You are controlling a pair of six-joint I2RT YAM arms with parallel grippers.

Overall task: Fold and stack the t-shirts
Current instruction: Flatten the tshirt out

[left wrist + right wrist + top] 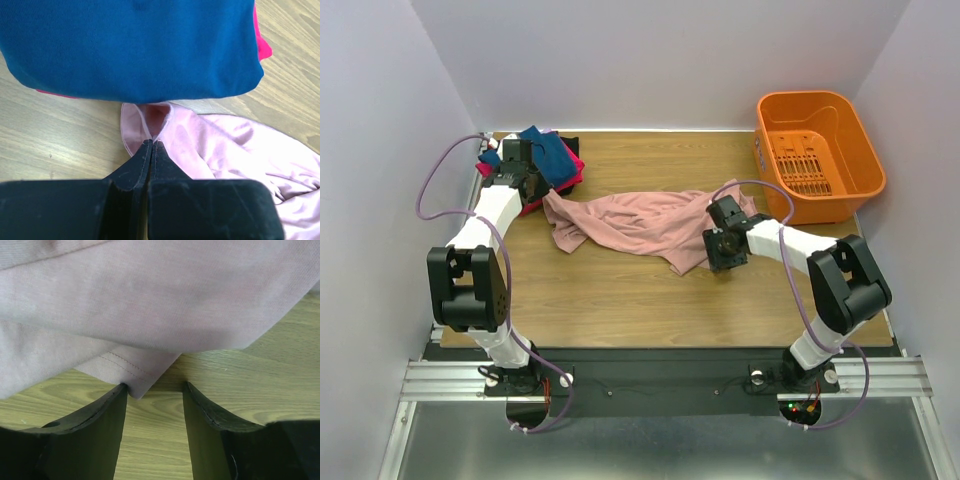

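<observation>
Grippers flank a pink t-shirt (640,220) lying unfolded across the worktop (620,300), with folded t-shirts (555,160) stacked at the far left corner. Left wrist: left gripper (151,142) clamped on the pink edge. Right wrist: right gripper (155,390) part-open, hem corner just inside its jaws. Folding looks barely begun.

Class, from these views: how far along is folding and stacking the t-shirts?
Done: blue t-shirt and magenta t-shirt lie folded in a stack, far left. In hand: left end effector pinches an edge of the crumpled pink t-shirt; right end effector, open, at its hem corner. Remaining: fold it, stack it.
</observation>
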